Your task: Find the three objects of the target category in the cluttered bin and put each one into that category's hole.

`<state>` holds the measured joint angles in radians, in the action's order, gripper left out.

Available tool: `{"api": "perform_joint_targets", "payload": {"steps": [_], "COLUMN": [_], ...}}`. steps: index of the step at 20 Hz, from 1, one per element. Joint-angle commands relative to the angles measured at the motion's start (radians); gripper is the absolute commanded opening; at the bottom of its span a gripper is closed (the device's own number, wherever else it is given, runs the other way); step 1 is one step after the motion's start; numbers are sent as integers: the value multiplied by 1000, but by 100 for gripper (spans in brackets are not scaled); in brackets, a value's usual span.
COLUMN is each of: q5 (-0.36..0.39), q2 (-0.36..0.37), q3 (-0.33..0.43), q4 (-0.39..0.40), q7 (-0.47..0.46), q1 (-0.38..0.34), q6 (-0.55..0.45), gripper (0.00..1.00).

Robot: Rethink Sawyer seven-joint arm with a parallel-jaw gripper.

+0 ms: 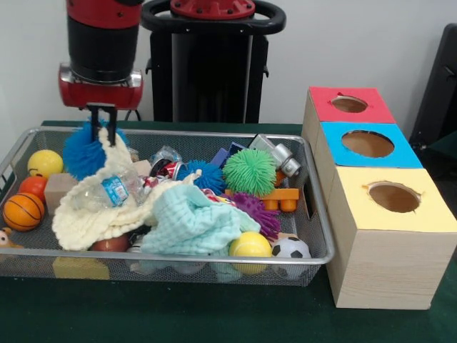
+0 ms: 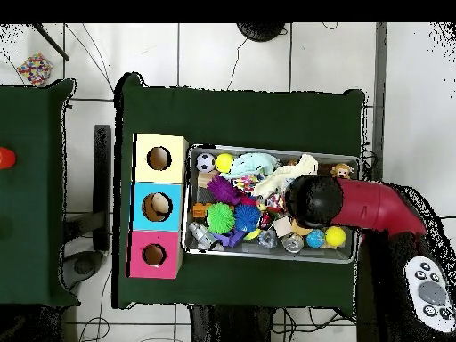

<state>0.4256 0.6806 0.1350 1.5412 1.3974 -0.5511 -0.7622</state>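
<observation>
The silver wire-mesh bin (image 1: 214,260) lies on the green table, full of clutter; it also shows in the overhead view (image 2: 267,256). One small tan plush toy (image 1: 4,239) peeks out at the bin's left front corner, and shows in the overhead view (image 2: 341,170). The other plush toys are hidden. My gripper (image 1: 103,128) hangs over the bin's far left part, by the blue spiky ball (image 1: 80,153). Its narrow fingers are shut on the raised peak of a cream cloth (image 1: 93,214). The red-topped box's hole (image 1: 349,104) is at the far right; in the overhead view (image 2: 153,255) it is left of the bin.
A mint cloth (image 1: 193,225), a clear bottle (image 1: 107,191), green (image 1: 249,171) and purple (image 1: 257,211) spiky balls, a basketball (image 1: 23,211), yellow balls (image 1: 45,163) and a soccer ball (image 1: 290,249) fill the bin. The blue-topped (image 1: 368,143) and yellow-topped (image 1: 393,196) boxes stand to its right.
</observation>
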Motion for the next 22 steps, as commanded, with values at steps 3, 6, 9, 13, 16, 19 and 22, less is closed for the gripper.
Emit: {"api": "perform_joint_targets", "payload": {"steps": [3,6,9,13,16,19,22], "q5": [-7,-19,-24,-29,-37,-46,-44], "q2": [-46,-55,-61,-63,-61,-60,-60], "q3": [-9,4,2,5,11,17,15], "q4": [137,151,143,140,154,163,162], "q7": [139,133,127,119,120,118,114], "q1": [31,16,19,16,7,-2,-1], "q6": [54,74,46,35,52,61,55], "gripper": [0,0,0,0,0,100,100]}}
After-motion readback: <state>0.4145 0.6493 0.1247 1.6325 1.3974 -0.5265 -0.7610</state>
